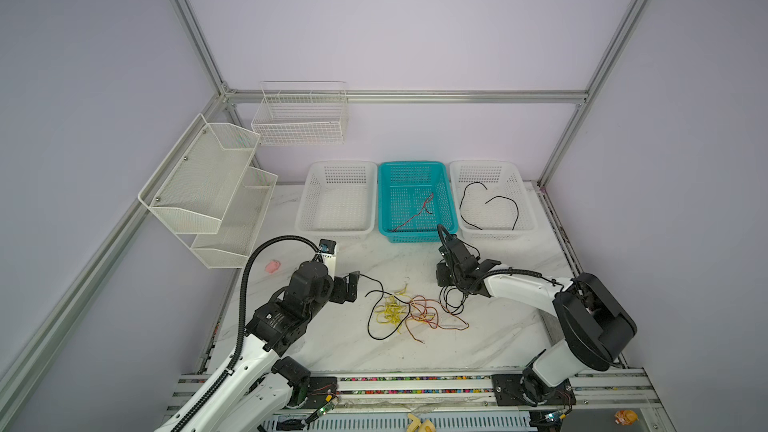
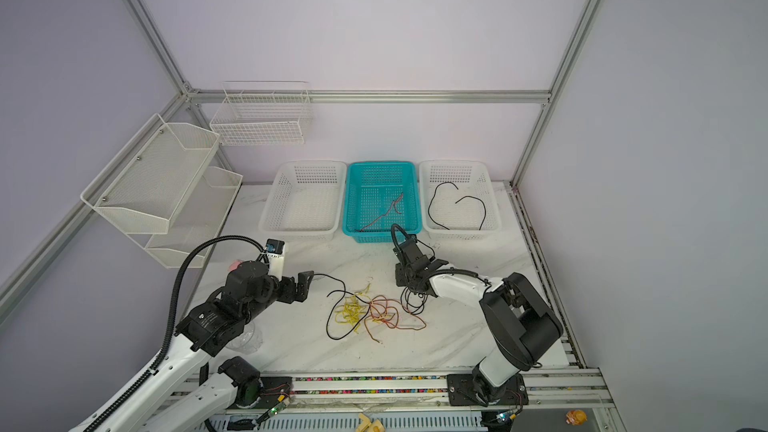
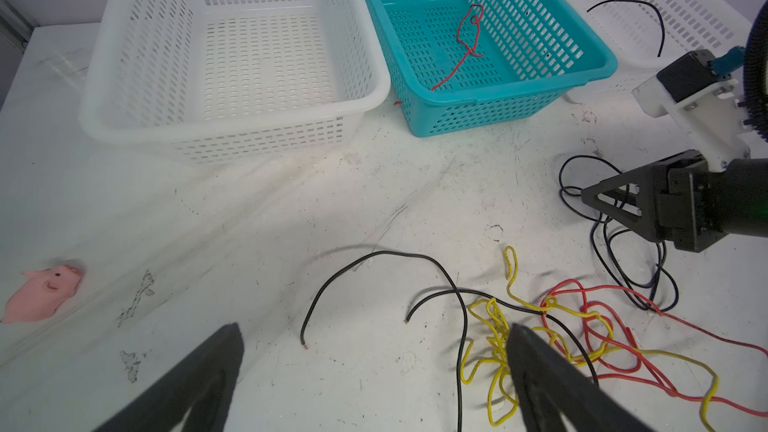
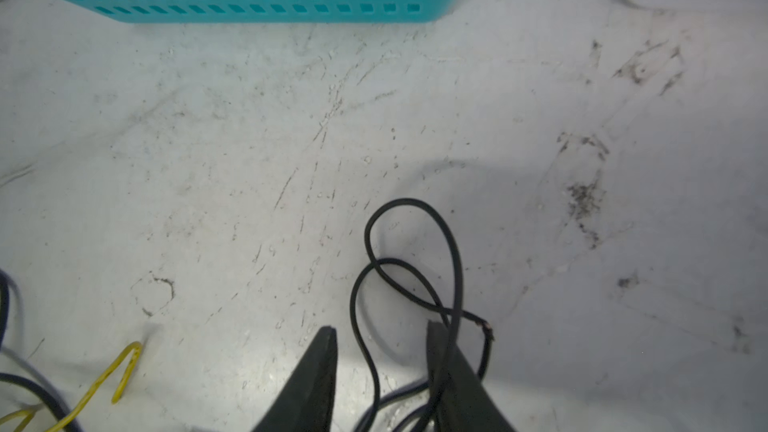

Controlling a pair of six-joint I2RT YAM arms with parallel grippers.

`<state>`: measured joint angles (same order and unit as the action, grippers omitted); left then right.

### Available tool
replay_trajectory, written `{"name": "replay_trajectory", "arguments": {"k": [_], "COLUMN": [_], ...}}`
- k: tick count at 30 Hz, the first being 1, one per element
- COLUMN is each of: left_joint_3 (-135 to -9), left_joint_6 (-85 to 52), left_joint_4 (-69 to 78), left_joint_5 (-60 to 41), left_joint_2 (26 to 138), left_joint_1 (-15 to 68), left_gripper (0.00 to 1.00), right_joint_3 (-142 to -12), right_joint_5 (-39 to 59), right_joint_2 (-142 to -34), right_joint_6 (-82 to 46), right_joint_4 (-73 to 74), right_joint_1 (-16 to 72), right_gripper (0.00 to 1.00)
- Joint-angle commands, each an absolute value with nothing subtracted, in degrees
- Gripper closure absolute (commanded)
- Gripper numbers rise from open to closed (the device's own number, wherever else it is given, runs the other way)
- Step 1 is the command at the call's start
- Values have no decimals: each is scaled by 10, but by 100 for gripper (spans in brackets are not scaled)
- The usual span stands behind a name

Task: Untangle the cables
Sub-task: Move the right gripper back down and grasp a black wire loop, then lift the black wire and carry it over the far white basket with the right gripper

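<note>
The cables [image 1: 409, 313] lie tangled mid-table in both top views: a yellow bunch [image 3: 494, 338], red-orange loops [image 3: 582, 297] and a long black strand [image 3: 415, 257]. A separate black coil [image 4: 415, 243] lies at the tangle's right edge. My right gripper [image 4: 382, 334] points down over this coil. Its jaws stand narrowly apart with one black strand running loose between them and another across one finger [image 4: 444, 351]. My left gripper [image 3: 374, 328] is wide open left of the tangle, well above the table, with nothing in it; one fingertip [image 3: 523, 342] overlaps the yellow bunch.
Three baskets line the back: an empty white one [image 1: 305, 201], a teal one [image 1: 384, 201] holding a red cable [image 1: 419, 209], and a white one [image 1: 525, 201] holding a black cable [image 1: 465, 205]. A pink pig toy [image 3: 41, 297] lies at the far left. Wire shelves [image 1: 208, 184] hang on the left wall.
</note>
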<state>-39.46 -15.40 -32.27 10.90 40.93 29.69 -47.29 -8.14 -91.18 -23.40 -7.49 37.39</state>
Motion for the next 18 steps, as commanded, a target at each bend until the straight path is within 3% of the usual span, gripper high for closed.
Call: {"name": "replay_trajectory", "arguments": {"k": [1,5,18], "left_joint_3": [-404,-404,-405], "left_joint_6": [-146,-146,-144], "left_joint_4": [-311,-311,-310], "left_joint_5": [104,106,99], "left_joint_2": [404,405,413], "left_joint_1": [295,295,295], "left_gripper": [0,0,1], "right_joint_3": [-475,-476,-590], "right_joint_5": [-79,-95,-173], "right_joint_2": [-904,-858,-663], "right_joint_6": [-230,-230,-215], "right_joint_4": [-46,-58,-201], "right_joint_1": [374,374,375], "right_gripper": [74,100,100]}}
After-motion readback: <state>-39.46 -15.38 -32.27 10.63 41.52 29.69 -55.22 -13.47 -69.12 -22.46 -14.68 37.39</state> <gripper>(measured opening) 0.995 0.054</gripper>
